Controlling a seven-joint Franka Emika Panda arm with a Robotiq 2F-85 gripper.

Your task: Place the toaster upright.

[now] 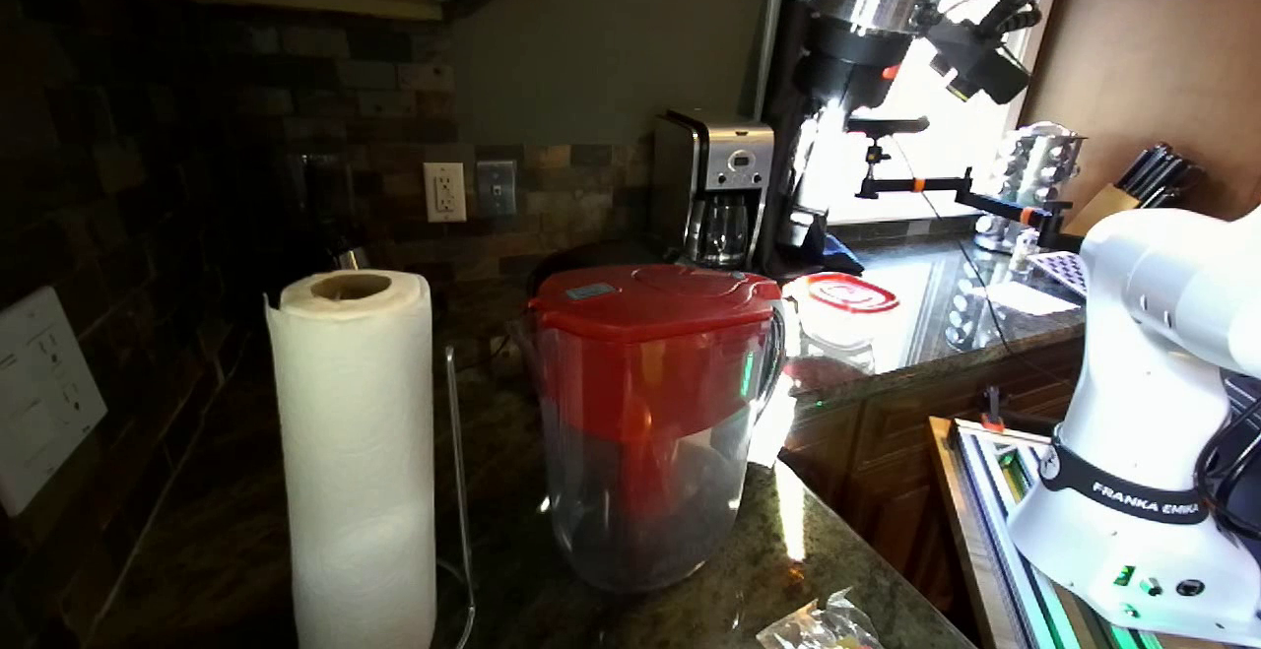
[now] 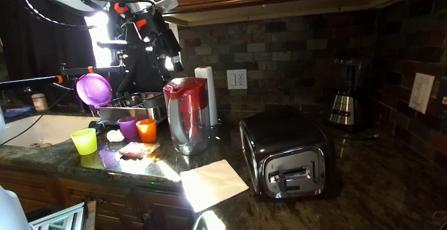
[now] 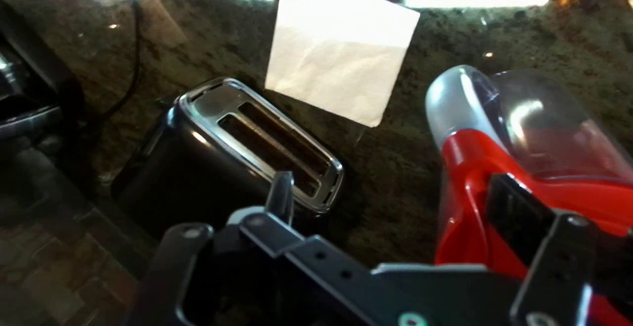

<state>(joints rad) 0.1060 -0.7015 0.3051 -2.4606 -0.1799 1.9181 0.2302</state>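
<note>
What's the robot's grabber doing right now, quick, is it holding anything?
Robotiq gripper: open, fingers wide apart, holding nothing.

In an exterior view, around centre, there were: one toaster (image 2: 286, 149), four o'clock | three cups (image 2: 126, 128), past eight o'clock | one blender (image 2: 343, 107), three o'clock | one napkin (image 2: 213, 185), six o'clock | in an exterior view were: one pitcher (image 1: 655, 413), near six o'clock | one paper-towel roll (image 1: 357, 462), eight o'clock | one coffee maker (image 1: 711, 176), near one o'clock
</note>
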